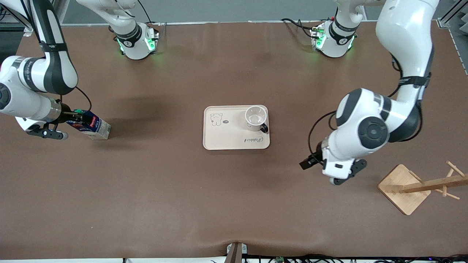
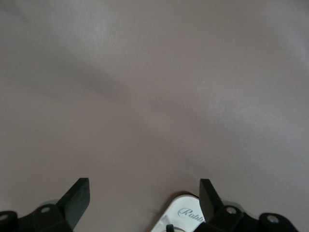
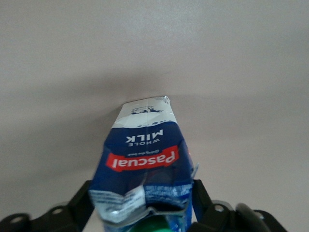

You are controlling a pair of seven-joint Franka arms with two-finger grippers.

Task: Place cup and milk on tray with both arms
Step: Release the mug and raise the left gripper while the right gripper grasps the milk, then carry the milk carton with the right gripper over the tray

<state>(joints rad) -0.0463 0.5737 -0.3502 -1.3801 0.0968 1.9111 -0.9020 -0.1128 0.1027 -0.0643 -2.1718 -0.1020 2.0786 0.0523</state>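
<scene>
Blue milk [image 1: 90,126] sits between the fingers of the right gripper [image 1: 78,117], near the table edge at the right arm's end. The carton leans, with its base on the brown table [image 1: 153,190]. The fingers hug its top by the green cap (in the right wrist view they press both sides), so it looks grasped. That top is only one end of the carton, so I think it could slip or swing when lifted. It could also bump the cup [image 1: 255,118], which stands on the cream tray [image 1: 223,140] in the corner nearest the left arm's base. The left gripper [image 1: 310,160] hangs high over bare table between the tray and the wooden rack [image 1: 406,188], fingers spread wide, holding nothing. That arm is moving.
</scene>
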